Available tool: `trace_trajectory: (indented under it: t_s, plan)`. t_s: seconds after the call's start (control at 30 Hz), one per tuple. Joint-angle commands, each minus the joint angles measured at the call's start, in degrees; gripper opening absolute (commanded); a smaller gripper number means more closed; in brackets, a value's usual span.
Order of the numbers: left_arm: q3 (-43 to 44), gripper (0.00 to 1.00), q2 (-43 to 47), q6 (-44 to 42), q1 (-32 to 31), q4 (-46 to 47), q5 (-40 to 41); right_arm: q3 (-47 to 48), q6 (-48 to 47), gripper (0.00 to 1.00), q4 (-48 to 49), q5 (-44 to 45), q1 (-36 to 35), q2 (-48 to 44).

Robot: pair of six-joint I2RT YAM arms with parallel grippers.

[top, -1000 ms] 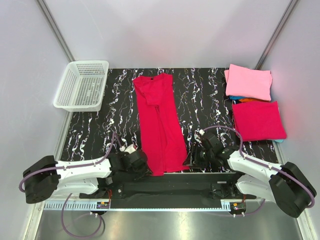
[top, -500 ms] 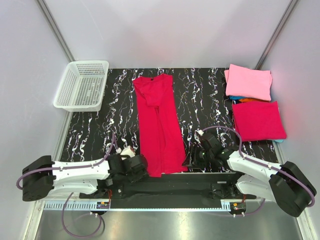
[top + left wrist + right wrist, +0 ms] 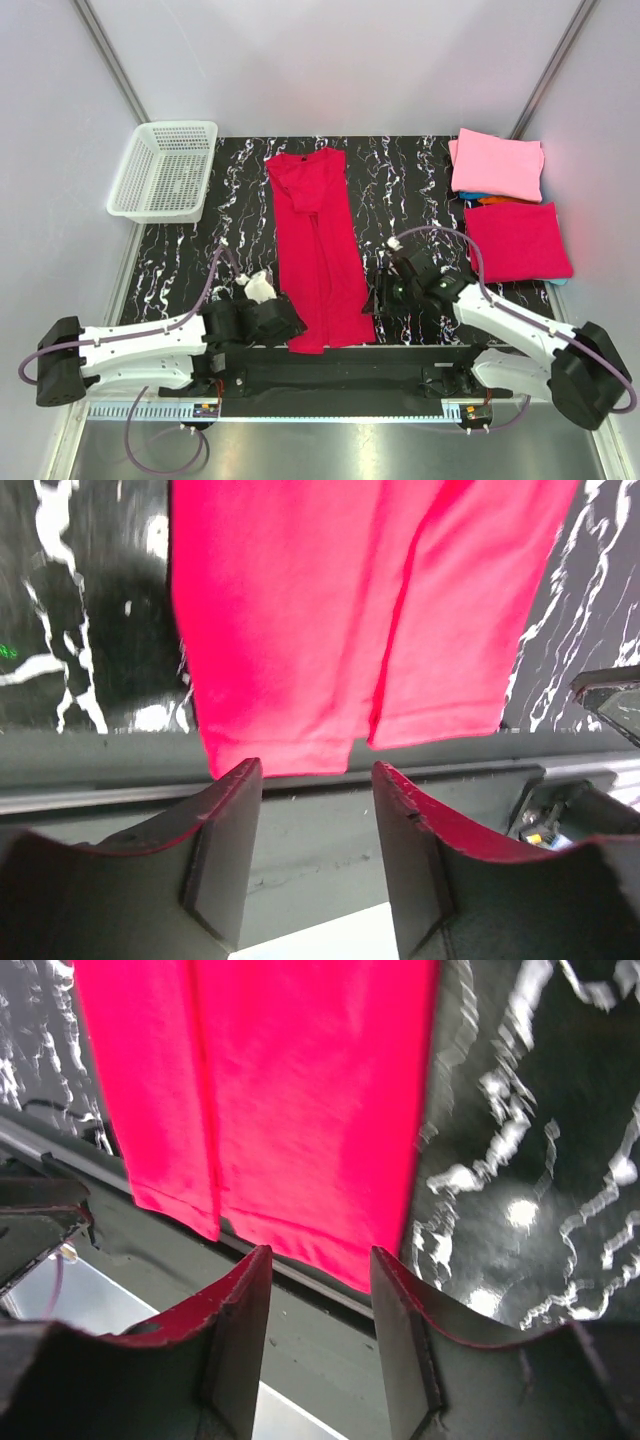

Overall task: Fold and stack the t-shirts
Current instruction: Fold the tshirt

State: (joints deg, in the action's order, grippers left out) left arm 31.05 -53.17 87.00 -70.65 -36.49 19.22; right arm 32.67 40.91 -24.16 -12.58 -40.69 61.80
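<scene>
Top external view has the long crimson t-shirt [image 3: 318,250] stretched flat down the middle of the black marbled table [image 3: 230,200], collar at the far end and hem at the near edge. The left gripper [image 3: 285,325] sits low at that shirt's near-left hem corner. The right gripper [image 3: 385,295] hangs just off the shirt's right edge, close to the hem.

Over to the left wrist camera: its fingers [image 3: 225,820] stand partway apart with nothing between them. The hem lies just past the tips, so there is no hold on the cloth. The right wrist camera tells the same story, with the jaws parted. The shirt's right hem corner shows in the gap but lies flat on the table, not pinched.

Well off to the long shirt's right lies a folded crimson t-shirt [image 3: 516,240], with a folded pink t-shirt [image 3: 497,163] just beyond it. Slivers of turquoise and orange cloth [image 3: 480,198] peek out between the two. Off the long shirt's far-left corner stands the white mesh basket [image 3: 160,127], apart from it.
</scene>
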Motion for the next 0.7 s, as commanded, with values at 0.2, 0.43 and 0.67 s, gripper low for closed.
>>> trace_trajectory:
  t_s: [0.2, 0.43, 0.67]
  plan:
    - [22.55, 0.54, -24.34, -16.22, 8.05, -12.20, 10.05, 16.46, -13.39, 0.48, -2.12, 9.06, -6.07, 19.65]
    - [22.75, 0.54, -31.56, -23.10, 19.39, -5.35, 2.67, 22.79, -14.80, 0.48, -0.80, 10.47, -6.42, 27.66]
    - [25.90, 0.54, -37.61, -28.11, 24.15, -0.96, -3.30, 27.79, -16.29, 0.48, -0.01, 10.99, -6.42, 35.31]
